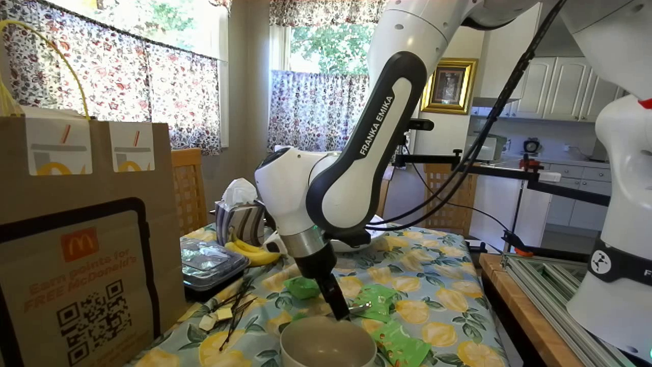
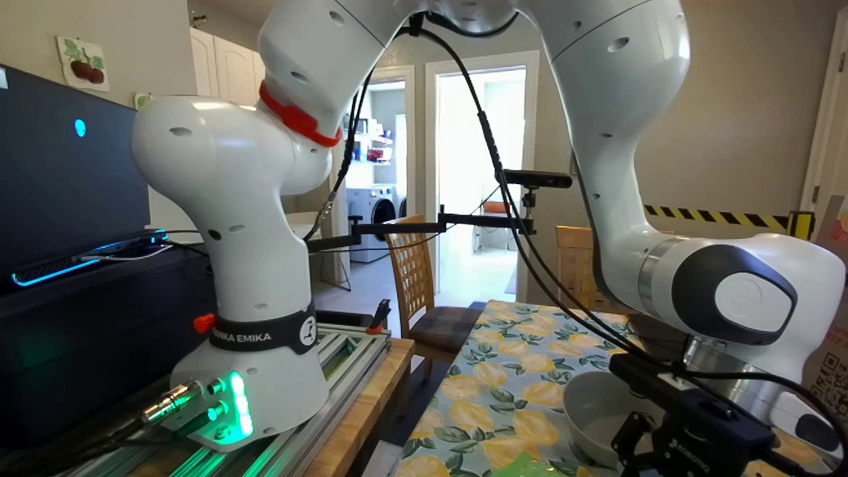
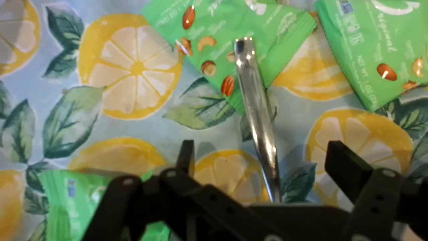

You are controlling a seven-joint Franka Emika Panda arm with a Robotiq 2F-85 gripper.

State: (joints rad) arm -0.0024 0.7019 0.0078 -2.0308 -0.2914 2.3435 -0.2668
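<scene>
Gripper (image 3: pixel 260 147) spread over a metal handle (image 3: pixel 253 88)

The fingers (image 3: pixel 346 170) stand wide apart, with the handle between them in the wrist view and a gap on either side; how far above it the tips are, I cannot tell. The handle lies over the lemon-print cloth (image 1: pixel 448 316), its long axis running outward from the gripper. The blunt end points up the wrist view, leaning slightly left, across a green packet (image 3: pixel 207 43); the lower end is hidden behind the gripper.

Three green packets show in that view: the one at the handle, an upper-right packet (image 3: pixel 371 50) printed "NET WT 1 OZ", and a lower-left packet (image 3: pixel 70 201). One bowl (image 1: pixel 328 351) stands just beside the gripper in both exterior views.

Farther out, in an exterior view, are two small pale pieces (image 1: pixel 208 322), one lidded plastic container (image 1: pixel 211 262), some bananas (image 1: pixel 260 256) and one tissue box (image 1: pixel 226 224). A paper bag (image 1: pixel 102 193) with two stickers (image 1: pixel 58 148) reads "Earn points for FREE McDonald's" above a QR code (image 1: pixel 94 318). The arm (image 1: pixel 351 193) is lettered "FRANKA EMIKA", the gripper "ROBOTIQ".
</scene>
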